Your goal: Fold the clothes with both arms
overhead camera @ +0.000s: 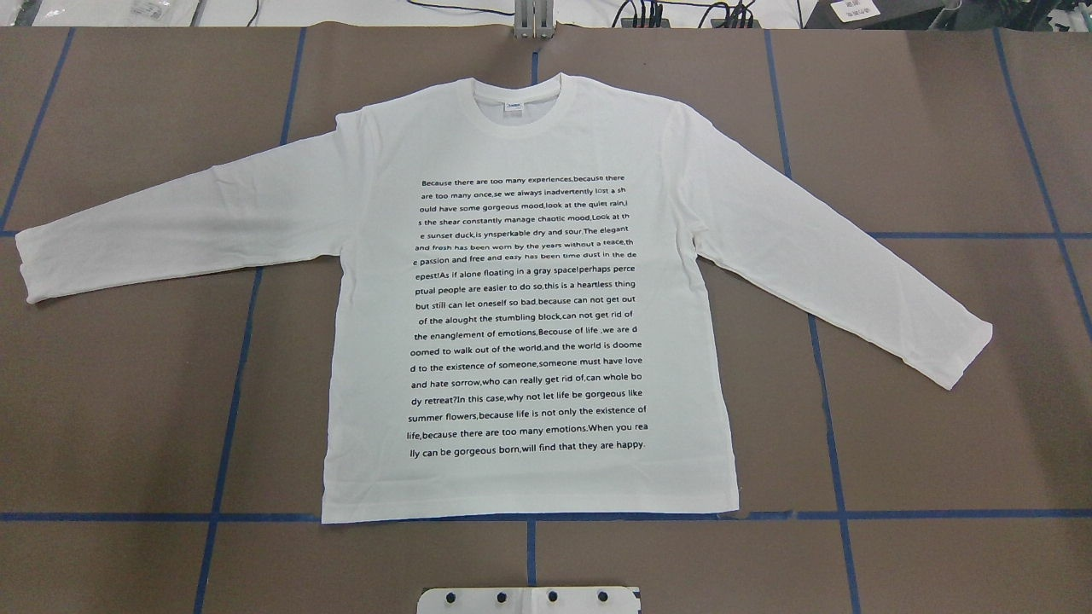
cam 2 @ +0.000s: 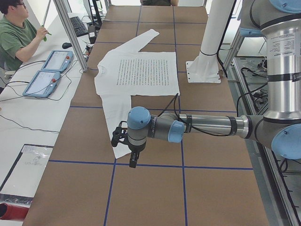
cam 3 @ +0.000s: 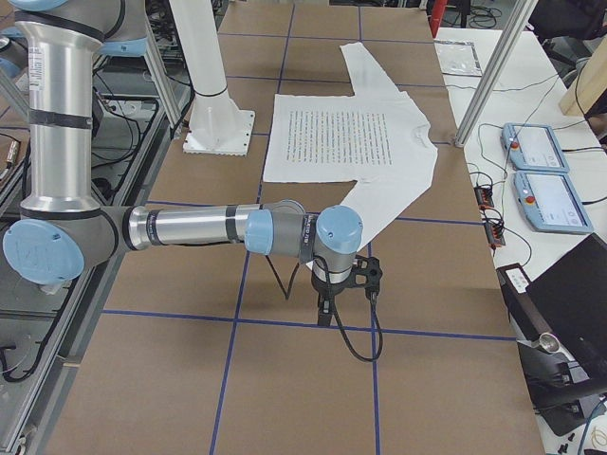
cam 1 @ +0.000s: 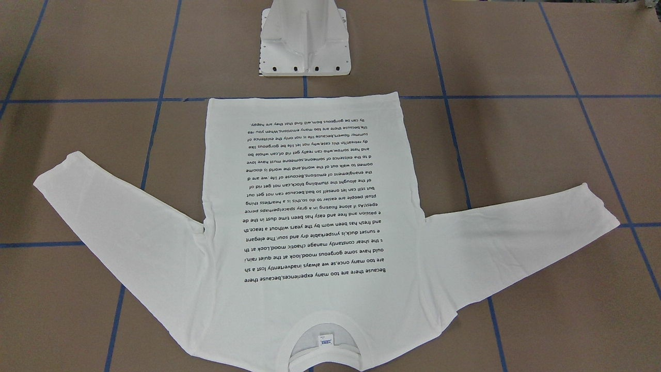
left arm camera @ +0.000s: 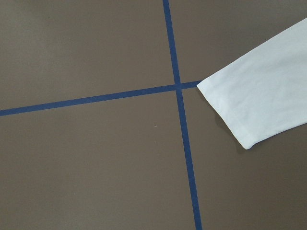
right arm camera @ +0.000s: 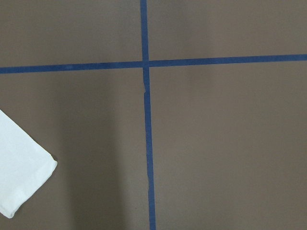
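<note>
The white long-sleeved T-shirt [overhead camera: 529,136] lies flat on the brown table, printed text up, collar away from the robot, both sleeves spread out. It also shows in the front view [cam 1: 310,299]. My left gripper [cam 2: 136,154] hovers over the cuff end of the near sleeve in the left side view; its wrist view shows that cuff [left arm camera: 259,96]. My right gripper [cam 3: 368,275] hovers near the other sleeve's end; its wrist view shows that cuff [right arm camera: 19,177]. Both grippers are open. Neither shows in the overhead or front view.
The white pedestal base [cam 1: 304,41] stands at the robot's edge of the table, just behind the shirt's hem. Blue tape lines [overhead camera: 529,517] grid the brown table. An operator [cam 2: 14,37] and two teach pendants [cam 2: 47,75] are at a side table.
</note>
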Tool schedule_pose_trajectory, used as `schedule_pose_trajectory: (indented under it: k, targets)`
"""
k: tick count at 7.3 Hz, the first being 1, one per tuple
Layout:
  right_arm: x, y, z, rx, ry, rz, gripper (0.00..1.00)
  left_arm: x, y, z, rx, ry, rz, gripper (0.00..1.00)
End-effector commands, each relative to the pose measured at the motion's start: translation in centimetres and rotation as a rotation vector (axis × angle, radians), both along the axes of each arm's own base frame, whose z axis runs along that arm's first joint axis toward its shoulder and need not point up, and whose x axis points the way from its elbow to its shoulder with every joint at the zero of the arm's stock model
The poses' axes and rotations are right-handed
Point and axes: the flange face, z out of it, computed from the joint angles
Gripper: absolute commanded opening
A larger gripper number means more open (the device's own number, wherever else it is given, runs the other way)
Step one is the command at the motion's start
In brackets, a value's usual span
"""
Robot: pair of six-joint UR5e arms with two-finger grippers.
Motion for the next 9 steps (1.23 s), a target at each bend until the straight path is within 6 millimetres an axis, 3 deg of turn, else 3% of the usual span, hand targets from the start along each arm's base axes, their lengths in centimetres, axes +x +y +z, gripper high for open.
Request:
schedule_pose_trajectory:
  k: [1, 4, 5, 6, 8, 9]
  targets:
    - [0.0, 0.0, 0.1, 0.000, 0.003, -0.001, 1.00, 0.0, 0.0, 0.0, 0.002, 0.001, 0.001, 1.00]
    - [-0.1, 0.0, 0.2, -0.001, 0.001, -0.004, 1.00, 0.0, -0.3, -0.3, 0.021, 0.000, -0.001, 1.00]
    - [-0.7, -0.9, -0.5, 0.049, 0.004, -0.015, 1.00, 0.1, -1.0, -0.8, 0.057, 0.000, -0.002, 1.00]
    - [-2.4, -1.9, -1.4, 0.132, 0.008, -0.031, 1.00, 0.1, -3.0, -2.5, 0.096, 0.001, -0.003, 1.00]
    - [-11.8, -4.4, -3.4, 0.171, 0.062, 0.006, 1.00, 0.3, -3.4, -3.2, 0.121, 0.010, 0.006, 1.00]
    - [-13.8, -4.5, -2.9, 0.094, 0.043, 0.055, 1.00, 0.4, -3.6, -3.5, 0.135, 0.012, 0.008, 1.00]
